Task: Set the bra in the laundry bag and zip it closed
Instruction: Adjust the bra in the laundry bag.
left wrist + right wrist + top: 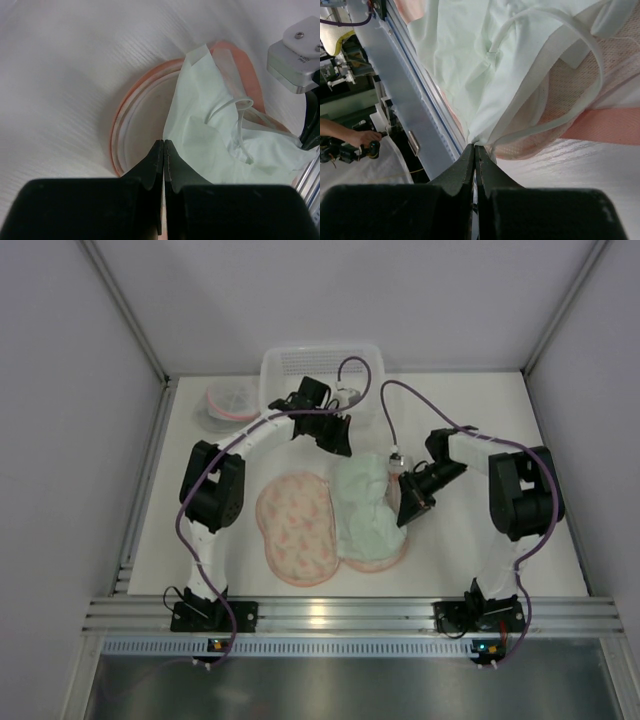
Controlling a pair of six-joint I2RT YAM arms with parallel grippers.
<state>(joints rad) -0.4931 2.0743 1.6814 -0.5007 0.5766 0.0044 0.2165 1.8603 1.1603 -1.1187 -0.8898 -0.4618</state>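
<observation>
lying draped over the right half of the open pink mesh laundry bag (295,530), the mint bra (360,505) looks light, limp and snag-prone, its thin strap (235,105) looping loose. left gripper (164,144) is pressed together at its far edge, seemingly pinching fabric; right gripper (474,147) is clamped on its right-hand hem. hems should give firmer purchase than straps; lifted, it would likely sag between both.

The pale green fabric bra (365,502) lies on the right half of the opened pink mesh laundry bag (296,530). A clear plastic basket (285,370) stands behind them, at the far edge.
</observation>
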